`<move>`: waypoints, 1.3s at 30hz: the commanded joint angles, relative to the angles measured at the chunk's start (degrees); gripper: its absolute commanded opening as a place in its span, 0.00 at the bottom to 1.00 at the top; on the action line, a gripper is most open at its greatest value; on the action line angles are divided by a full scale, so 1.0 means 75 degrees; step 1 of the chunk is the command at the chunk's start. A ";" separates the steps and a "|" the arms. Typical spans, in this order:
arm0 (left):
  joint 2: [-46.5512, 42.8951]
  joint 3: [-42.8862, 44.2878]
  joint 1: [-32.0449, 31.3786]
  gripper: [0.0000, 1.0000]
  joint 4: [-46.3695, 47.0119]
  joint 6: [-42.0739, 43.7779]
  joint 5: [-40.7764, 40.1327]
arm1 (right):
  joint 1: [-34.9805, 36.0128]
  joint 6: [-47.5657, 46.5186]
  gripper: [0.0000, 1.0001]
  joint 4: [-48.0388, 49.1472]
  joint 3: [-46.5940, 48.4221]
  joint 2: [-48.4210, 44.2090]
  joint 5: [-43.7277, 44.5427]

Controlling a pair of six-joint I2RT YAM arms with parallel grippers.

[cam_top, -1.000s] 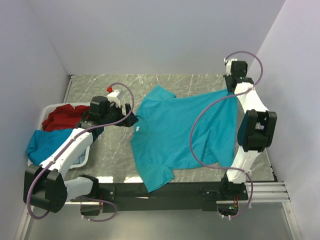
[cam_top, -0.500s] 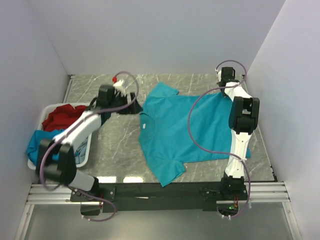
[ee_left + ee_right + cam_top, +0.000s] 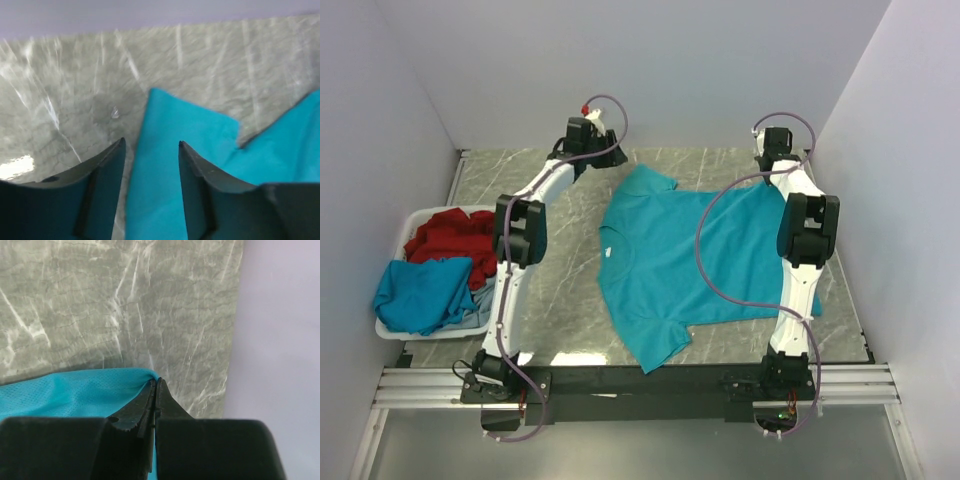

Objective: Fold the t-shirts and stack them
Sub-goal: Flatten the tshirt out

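A teal-blue t-shirt (image 3: pixel 690 255) lies spread flat on the marble table, collar to the left. My left gripper (image 3: pixel 612 162) reaches to the back of the table at the shirt's far sleeve (image 3: pixel 645 182). In the left wrist view that gripper (image 3: pixel 151 145) is open, its fingertips (image 3: pixel 119 147) straddling the sleeve's left edge (image 3: pixel 170 135). My right gripper (image 3: pixel 777 176) is at the back right. The right wrist view shows it (image 3: pixel 155 381) shut on the shirt's far corner (image 3: pixel 125 377), the cloth pinched at its tips.
A white basket (image 3: pixel 388 330) stands at the left edge, holding a red shirt (image 3: pixel 445 235), another teal-blue shirt (image 3: pixel 420 290) and a bit of pale blue cloth (image 3: pixel 480 318). Walls close in the table at the back and on both sides. The rail of the arm bases (image 3: pixel 640 382) runs along the front.
My left arm has swung from beside the basket to the far sleeve, its jaws narrowing. The right gripper drew the shirt's corner back earlier, and the shirt now lies flatter.
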 commanded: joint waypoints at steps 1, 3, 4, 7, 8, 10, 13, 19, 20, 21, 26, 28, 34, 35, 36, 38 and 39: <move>0.0417 0.0798 0.0002 0.50 0.0020 0.0085 0.0290 | -0.0031 0.0011 0.00 0.0172 0.0013 -0.0264 -0.0193; 0.0651 0.0833 -0.0033 0.56 0.0208 -0.0102 0.0454 | -0.0031 -0.0024 0.00 0.0242 -0.0116 -0.0392 -0.0240; 0.0733 0.0938 -0.0056 0.58 0.0186 -0.0126 0.0455 | -0.0043 -0.0047 0.00 0.0254 -0.0233 -0.0428 -0.0287; 0.0875 0.0997 -0.0220 0.61 0.0046 -0.0045 0.0490 | -0.0031 -0.0024 0.00 0.0312 -0.0397 -0.0557 -0.0369; 0.0921 0.1032 -0.0267 0.62 -0.0059 0.0013 0.0490 | -0.0031 -0.0024 0.00 0.0301 -0.0421 -0.0569 -0.0393; 0.0968 0.1137 -0.0408 0.62 -0.0433 0.0177 0.0245 | -0.0043 0.0011 0.00 0.0289 -0.0445 -0.0580 -0.0428; 0.1062 0.1173 -0.0537 0.57 -0.0833 0.0505 -0.0386 | -0.0043 0.0092 0.00 0.0195 -0.0456 -0.0592 -0.0475; 0.0934 0.0764 -0.0689 0.53 -0.1455 0.1127 -0.1698 | -0.0031 0.0152 0.00 0.0125 -0.0667 -0.0803 -0.0557; 0.0876 0.0716 -0.0689 0.53 -0.1525 0.1162 -0.1899 | -0.0043 0.0152 0.00 0.0102 -0.0679 -0.0849 -0.0569; 0.0829 0.0542 -0.0689 0.53 -0.1514 0.1162 -0.2075 | -0.0043 0.0163 0.00 0.0090 -0.0714 -0.0885 -0.0557; 0.0406 -0.0092 -0.0689 0.51 -0.1208 0.1384 -0.2462 | -0.0043 0.0269 0.00 0.0019 -0.0925 -0.1130 -0.0651; 0.0406 -0.0174 -0.0689 0.49 -0.1478 0.1432 -0.2487 | -0.0043 0.0292 0.00 0.0019 -0.1030 -0.1213 -0.0651; -0.0878 -0.2806 -0.0350 0.43 -0.0675 0.0648 -0.2089 | -0.0055 0.0304 0.00 0.0043 -0.1522 -0.1646 -0.0674; -0.1138 -0.3275 -0.0245 0.42 -0.0461 0.0484 -0.2065 | -0.0043 0.0327 0.00 0.0066 -0.1604 -0.1763 -0.0697; -0.1338 -0.3988 -0.0209 0.43 -0.0262 0.0448 -0.2018 | -0.0043 0.0327 0.00 0.0055 -0.1663 -0.1822 -0.0744; -0.1807 -0.4624 -0.0116 0.43 -0.0004 0.0389 -0.1983 | -0.0043 0.0362 0.00 -0.0073 -0.1792 -0.1927 -0.1024; -0.1948 -0.4802 -0.0092 0.43 0.0114 0.0412 -0.1890 | -0.0043 0.0409 0.00 -0.0109 -0.1862 -0.1963 -0.1165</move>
